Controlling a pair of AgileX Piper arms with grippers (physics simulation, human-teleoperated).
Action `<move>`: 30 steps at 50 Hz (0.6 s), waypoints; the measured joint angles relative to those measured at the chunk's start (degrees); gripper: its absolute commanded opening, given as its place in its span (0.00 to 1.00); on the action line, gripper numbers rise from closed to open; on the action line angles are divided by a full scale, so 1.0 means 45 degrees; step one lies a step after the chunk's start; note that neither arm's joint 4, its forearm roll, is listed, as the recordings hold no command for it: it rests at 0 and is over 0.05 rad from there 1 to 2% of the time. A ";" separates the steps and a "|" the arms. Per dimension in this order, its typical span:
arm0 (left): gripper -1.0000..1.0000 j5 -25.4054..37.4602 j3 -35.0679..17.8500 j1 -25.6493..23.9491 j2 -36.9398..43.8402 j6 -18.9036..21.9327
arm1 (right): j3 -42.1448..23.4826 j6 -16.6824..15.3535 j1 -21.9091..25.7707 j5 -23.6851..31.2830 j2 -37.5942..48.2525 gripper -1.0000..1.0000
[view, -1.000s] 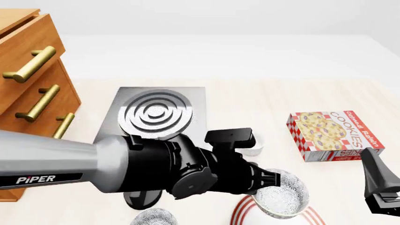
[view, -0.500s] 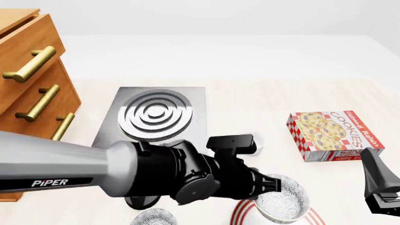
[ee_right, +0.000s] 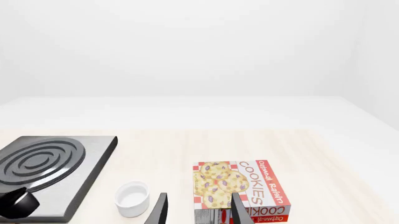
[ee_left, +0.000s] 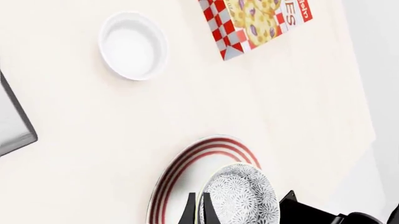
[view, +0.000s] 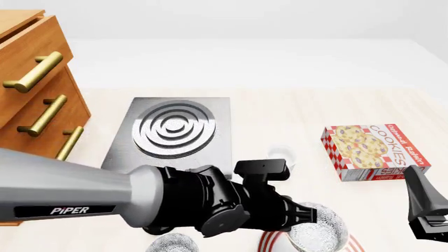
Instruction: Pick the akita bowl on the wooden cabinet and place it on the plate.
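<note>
The akita bowl (ee_left: 242,198) (view: 320,231), finely patterned in black and white, hangs low over the plate (ee_left: 181,175) (view: 269,240), a white plate with red rings. I cannot tell whether bowl and plate touch. My left gripper (ee_left: 199,213) is shut on the bowl's rim, one finger inside and one outside. In the front view the left arm hides most of that gripper. The wooden cabinet (view: 31,84) stands at the far left, away from the bowl. My right gripper (ee_right: 199,212) (view: 425,210) hovers open and holds nothing, near the right edge in front of the cookie box.
A grey stove plate (view: 175,128) lies beyond the left arm. A small white ramekin (ee_left: 132,45) (ee_right: 132,198) sits between the stove and a cookie box (view: 374,152) (ee_right: 240,186). A second patterned bowl (view: 172,244) rests at the near edge, left of the plate.
My left arm has sunk and drawn nearer, carrying the bowl down toward the plate. The right gripper has not moved.
</note>
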 measured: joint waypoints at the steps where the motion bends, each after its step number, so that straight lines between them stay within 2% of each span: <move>1: 0.00 -0.0013 0.0000 -0.0012 0.0019 -0.0010 | 0.0000 0.0000 0.0000 0.0000 0.0000 1.00; 30: 0.00 -0.0351 0.0088 -0.0288 0.0380 -0.0282 | 0.0000 0.0000 0.0000 0.0000 0.0000 1.00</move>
